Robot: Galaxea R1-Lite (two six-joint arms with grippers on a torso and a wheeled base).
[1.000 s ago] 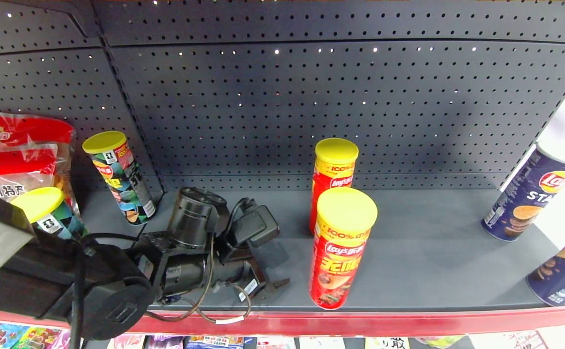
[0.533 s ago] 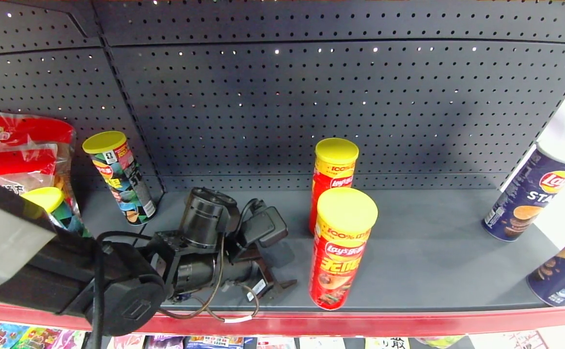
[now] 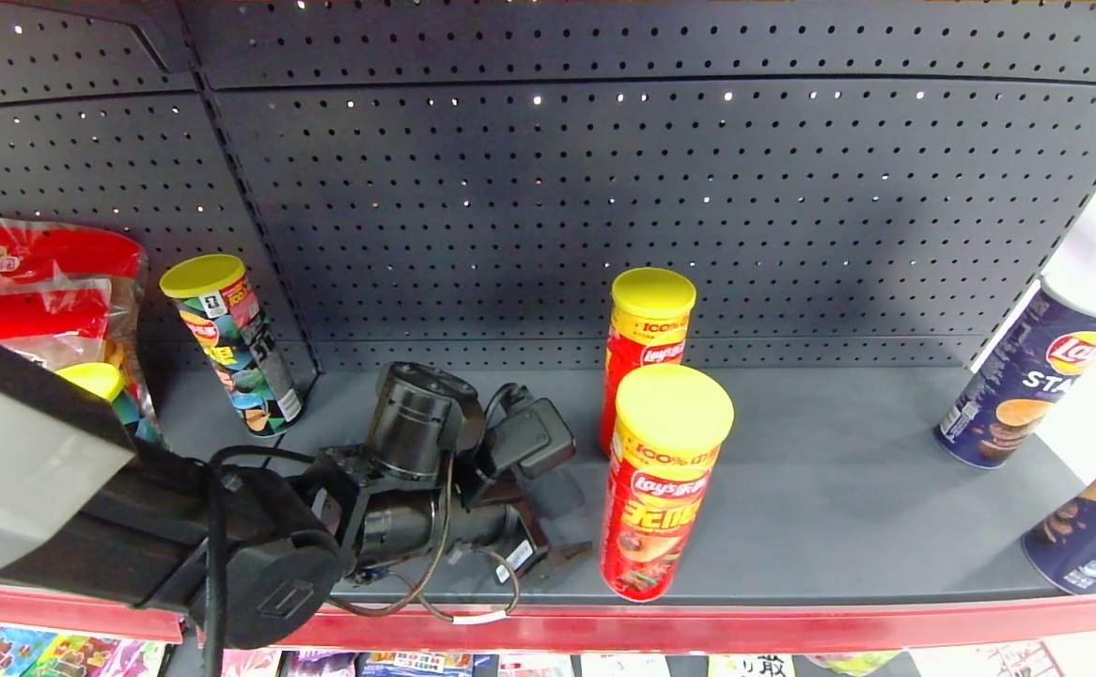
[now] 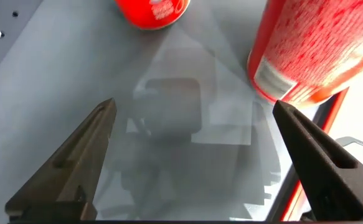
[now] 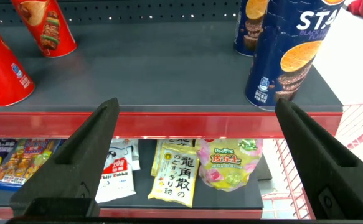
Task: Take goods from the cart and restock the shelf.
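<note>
Now, shelf [image 3: 839, 489] w/ 2 red cans [image 3: 663, 480] upright, L end effector [image 4: 195, 106] jaws apart

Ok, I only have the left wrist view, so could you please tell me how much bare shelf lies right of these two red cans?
Observer: The shelf is bare from the front red can across to two blue cans at its far right end.
Operator: Thank you. And what stands on the other side of my left pincer?
Observer: Two patterned cans with yellow lids stand to its left, with red bags beyond them.
Operator: And where is the right pincer?
Observer: It is open, out in front of the shelf's red edge, near the blue cans.
</note>
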